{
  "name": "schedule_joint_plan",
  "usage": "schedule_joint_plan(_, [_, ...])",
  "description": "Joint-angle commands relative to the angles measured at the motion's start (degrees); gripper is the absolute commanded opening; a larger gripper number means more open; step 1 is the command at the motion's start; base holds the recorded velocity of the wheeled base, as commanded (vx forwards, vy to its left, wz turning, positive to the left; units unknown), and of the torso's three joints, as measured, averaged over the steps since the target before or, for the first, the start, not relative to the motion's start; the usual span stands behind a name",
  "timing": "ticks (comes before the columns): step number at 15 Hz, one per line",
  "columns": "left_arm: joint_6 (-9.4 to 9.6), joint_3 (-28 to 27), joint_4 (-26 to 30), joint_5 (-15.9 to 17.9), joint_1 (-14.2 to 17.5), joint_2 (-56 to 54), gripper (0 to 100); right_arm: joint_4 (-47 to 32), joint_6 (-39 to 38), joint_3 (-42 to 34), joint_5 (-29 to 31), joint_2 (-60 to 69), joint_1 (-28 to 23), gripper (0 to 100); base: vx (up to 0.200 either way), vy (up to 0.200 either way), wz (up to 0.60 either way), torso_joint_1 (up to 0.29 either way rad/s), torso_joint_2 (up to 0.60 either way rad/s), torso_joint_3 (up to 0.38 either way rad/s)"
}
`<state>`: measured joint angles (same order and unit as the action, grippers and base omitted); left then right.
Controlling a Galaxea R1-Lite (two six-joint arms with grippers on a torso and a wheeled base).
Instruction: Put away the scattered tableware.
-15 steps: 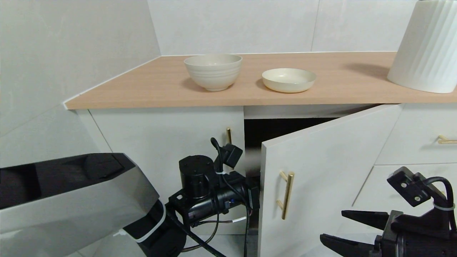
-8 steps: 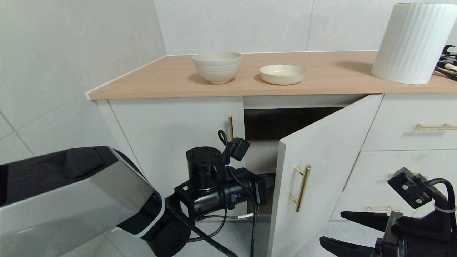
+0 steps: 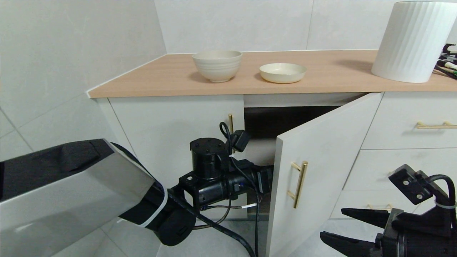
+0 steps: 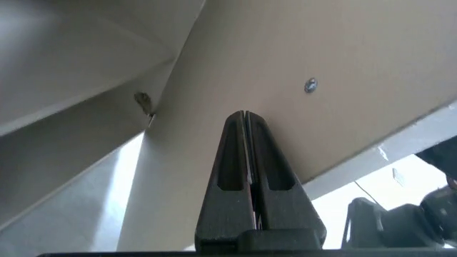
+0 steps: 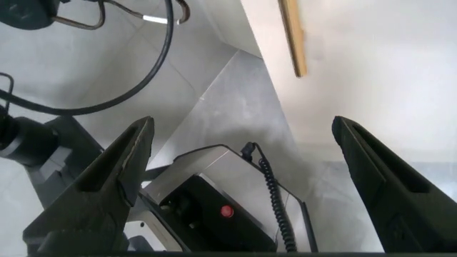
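A cream ribbed bowl and a shallow cream plate stand side by side on the wooden countertop. Below them the right cabinet door with a gold handle hangs partly open, showing a dark interior. My left arm's wrist sits low at the door's free edge, its fingertips hidden behind the door. My left gripper is shut, its tip against the door's inner face. Low by the floor, in front of the drawers, my right gripper stands open and empty.
A tall white ribbed container stands on the counter's right, with dark utensils beside it. Drawers with gold handles lie right of the open door. The left cabinet door is closed, and a tiled wall lies to the left.
The head view has pulled back from the cabinet. The door has swung somewhat wider, with my left wrist following its free edge and rising a little. The right gripper has moved back with the head view.
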<state>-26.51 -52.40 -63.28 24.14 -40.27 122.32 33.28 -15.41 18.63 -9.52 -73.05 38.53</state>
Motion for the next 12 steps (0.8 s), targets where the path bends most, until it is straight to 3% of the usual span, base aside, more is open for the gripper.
schedule_joint_plan(1, [-0.03, -1.31, 0.44, 0.12, -0.08, -0.06, 0, 0.03, -0.06, 0.09, -0.06, 0.01, 0.05, 100, 0.000, 0.000, 0.00, 0.000, 0.00, 0.000])
schedule_joint_plan(8, [-0.03, -5.96, 2.90, 0.03, -0.25, 1.43, 0, 0.29, -0.24, 0.09, -0.06, 0.10, 0.14, 100, 0.000, 0.000, 0.00, 0.000, 0.00, 0.000])
schedule_joint_plan(12, [0.15, -6.14, 3.60, -0.23, -5.00, 0.37, 0, -0.06, -0.32, 0.36, -0.06, 3.61, 2.86, 100, 0.000, 0.000, 0.00, 0.000, 0.00, 0.000])
